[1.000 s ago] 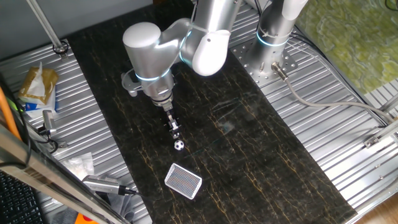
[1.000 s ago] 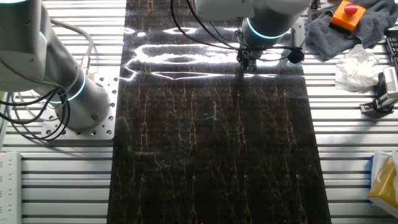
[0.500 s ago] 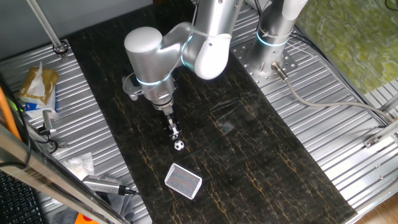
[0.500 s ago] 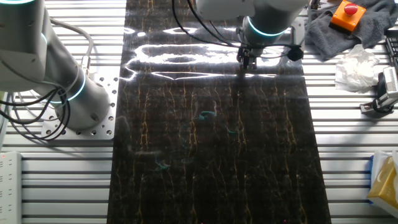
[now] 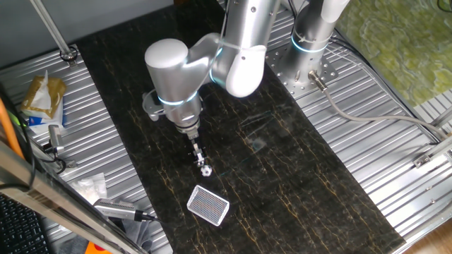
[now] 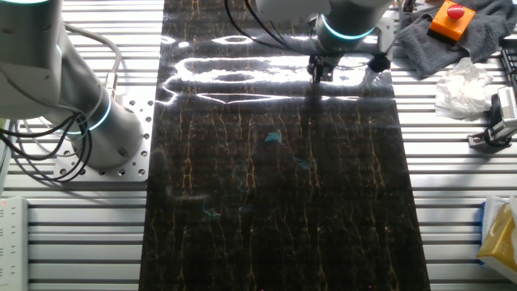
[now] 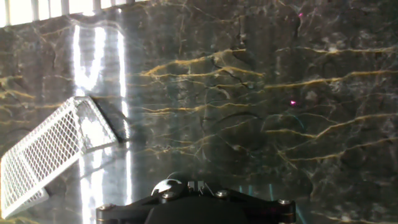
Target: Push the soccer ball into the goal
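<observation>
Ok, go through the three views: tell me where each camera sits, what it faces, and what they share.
One fixed view: high, past the mat's far end, looking back at the base; shows the arm, gripper, ball, goal.
The other fixed view: above the base end, looking along the mat; arm and gripper at the top.
Hand view: on the hand, looking down its fingers; goal left, ball.
Shared: mat, gripper.

goal (image 7: 43,155) cropped left, claw (image 5: 203,164) state unclear
</observation>
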